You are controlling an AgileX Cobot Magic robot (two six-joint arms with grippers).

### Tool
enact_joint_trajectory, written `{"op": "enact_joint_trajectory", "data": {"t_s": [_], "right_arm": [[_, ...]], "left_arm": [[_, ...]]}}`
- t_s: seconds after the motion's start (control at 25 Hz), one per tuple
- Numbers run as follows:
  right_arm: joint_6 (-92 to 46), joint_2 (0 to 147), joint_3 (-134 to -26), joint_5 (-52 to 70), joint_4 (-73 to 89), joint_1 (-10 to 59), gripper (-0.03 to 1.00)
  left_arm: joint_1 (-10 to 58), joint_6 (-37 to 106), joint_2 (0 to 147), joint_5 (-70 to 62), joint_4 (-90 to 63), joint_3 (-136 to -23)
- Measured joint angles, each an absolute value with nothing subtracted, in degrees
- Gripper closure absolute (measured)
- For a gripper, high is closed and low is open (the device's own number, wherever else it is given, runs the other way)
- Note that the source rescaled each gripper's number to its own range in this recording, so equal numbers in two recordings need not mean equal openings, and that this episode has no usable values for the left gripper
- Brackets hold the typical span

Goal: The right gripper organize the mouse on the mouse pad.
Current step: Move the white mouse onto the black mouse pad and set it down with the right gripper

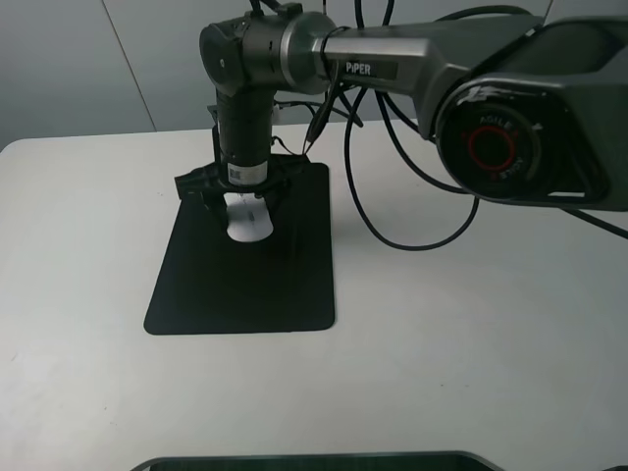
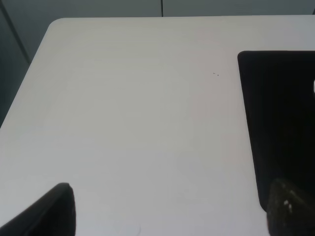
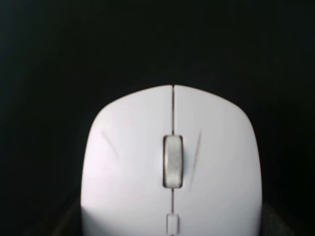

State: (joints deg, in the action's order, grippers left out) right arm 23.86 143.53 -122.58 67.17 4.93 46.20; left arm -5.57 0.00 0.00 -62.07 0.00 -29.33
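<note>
The white mouse (image 1: 250,225) lies on the black mouse pad (image 1: 245,285), in its far half. My right gripper (image 1: 247,203) reaches across from the right and points straight down over the mouse, with its black fingers close against the mouse's two sides. In the right wrist view the mouse (image 3: 172,162) fills the frame with its grey scroll wheel in the middle, the pad (image 3: 147,39) is dark behind it, and grey finger edges show at its sides. My left gripper (image 2: 170,216) is open and empty over bare table, to the left of the pad (image 2: 280,113).
The white table (image 1: 471,343) stretches around the pad. Black cables (image 1: 392,226) hang from the right arm and loop onto the table just right of the pad. A dark edge (image 1: 314,461) runs along the table's front.
</note>
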Motion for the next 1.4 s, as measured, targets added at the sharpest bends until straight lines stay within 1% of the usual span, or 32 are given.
{"op": "enact_joint_trajectory", "data": {"t_s": [0.4,1.0,1.04,1.08,1.16,1.24,1.4], "right_arm": [[24.8,145.6,-122.6,66.2,0.7,46.2,0.95],[22.2,145.7,-122.6,64.6,0.4,46.2,0.95],[21.8,145.7,-122.6,64.6,0.6,46.2,0.93],[21.6,145.7,-122.6,64.5,0.6,46.2,0.88],[21.3,145.7,-122.6,64.5,0.6,46.2,0.67],[20.8,145.7,-122.6,64.5,0.6,46.2,0.56],[20.6,145.7,-122.6,64.5,0.8,46.2,0.53]], "left_arm": [[-5.6,0.0,0.0,-62.1,0.0,-29.3],[-5.6,0.0,0.0,-62.1,0.0,-29.3],[-5.6,0.0,0.0,-62.1,0.0,-29.3],[-5.6,0.0,0.0,-62.1,0.0,-29.3],[-5.6,0.0,0.0,-62.1,0.0,-29.3],[-5.6,0.0,0.0,-62.1,0.0,-29.3],[-5.6,0.0,0.0,-62.1,0.0,-29.3]]}}
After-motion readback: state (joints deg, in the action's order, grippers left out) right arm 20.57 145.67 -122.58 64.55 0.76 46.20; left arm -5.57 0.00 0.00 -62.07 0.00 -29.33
